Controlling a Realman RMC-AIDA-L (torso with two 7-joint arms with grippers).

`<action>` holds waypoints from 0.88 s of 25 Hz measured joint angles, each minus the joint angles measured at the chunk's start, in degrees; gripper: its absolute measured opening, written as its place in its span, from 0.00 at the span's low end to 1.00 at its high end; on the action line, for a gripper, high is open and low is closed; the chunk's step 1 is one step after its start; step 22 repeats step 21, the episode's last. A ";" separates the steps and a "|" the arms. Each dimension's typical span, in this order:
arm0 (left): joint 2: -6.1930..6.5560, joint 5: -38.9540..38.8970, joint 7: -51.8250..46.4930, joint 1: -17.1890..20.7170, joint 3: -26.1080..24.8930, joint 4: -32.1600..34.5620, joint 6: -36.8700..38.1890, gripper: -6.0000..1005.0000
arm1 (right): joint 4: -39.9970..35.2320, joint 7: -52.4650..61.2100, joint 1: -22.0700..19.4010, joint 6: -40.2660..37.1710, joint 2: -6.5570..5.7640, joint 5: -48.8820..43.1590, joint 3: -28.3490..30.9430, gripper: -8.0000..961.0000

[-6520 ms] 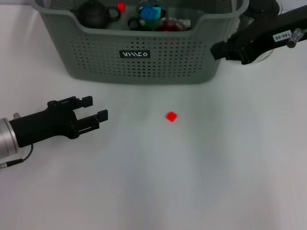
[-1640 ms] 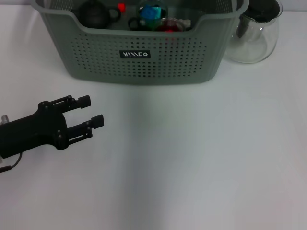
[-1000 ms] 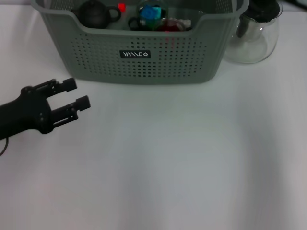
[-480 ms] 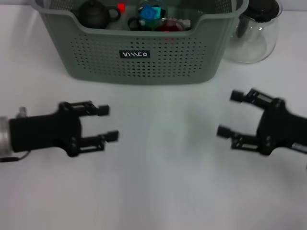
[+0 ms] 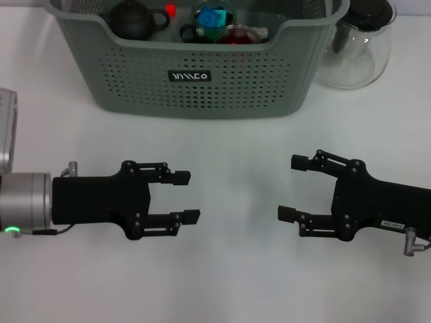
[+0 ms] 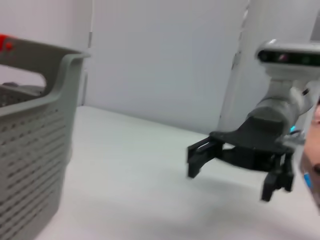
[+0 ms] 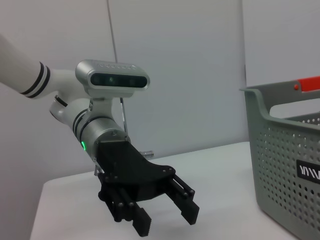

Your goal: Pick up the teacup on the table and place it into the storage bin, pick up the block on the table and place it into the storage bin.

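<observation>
The grey-green storage bin (image 5: 195, 81) stands at the back of the table, and it also shows in the wrist views (image 6: 35, 125) (image 7: 290, 165). Inside it a small red block (image 5: 170, 10) lies next to a black teapot (image 5: 131, 19). A small dark teacup (image 5: 191, 31) sits near a blue object (image 5: 214, 17). Low over the bare table in front of the bin, my left gripper (image 5: 186, 196) (image 7: 166, 219) is open and holds nothing. Facing it from the right, my right gripper (image 5: 293, 188) (image 6: 235, 170) is also open and holds nothing.
A clear glass pitcher (image 5: 360, 47) with a dark lid stands right of the bin. A glass cup with red contents (image 5: 236, 33) is in the bin. The white table (image 5: 236, 269) spreads around and between the two grippers.
Both grippers have moved inward toward the table's middle and now face each other. The red block that lay on the table 6.5 s ago is no longer there.
</observation>
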 joint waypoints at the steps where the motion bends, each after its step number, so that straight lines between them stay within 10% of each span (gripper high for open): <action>1: -0.07 -0.09 0.00 0.00 0.03 -0.13 0.61 0.67 | 0.02 0.00 0.02 -0.04 0.01 -0.05 0.00 0.97; 22: -1.42 0.11 7.39 1.17 -0.13 -1.79 1.24 0.87 | 0.70 -0.19 -0.59 -0.14 0.00 -0.17 1.30 0.97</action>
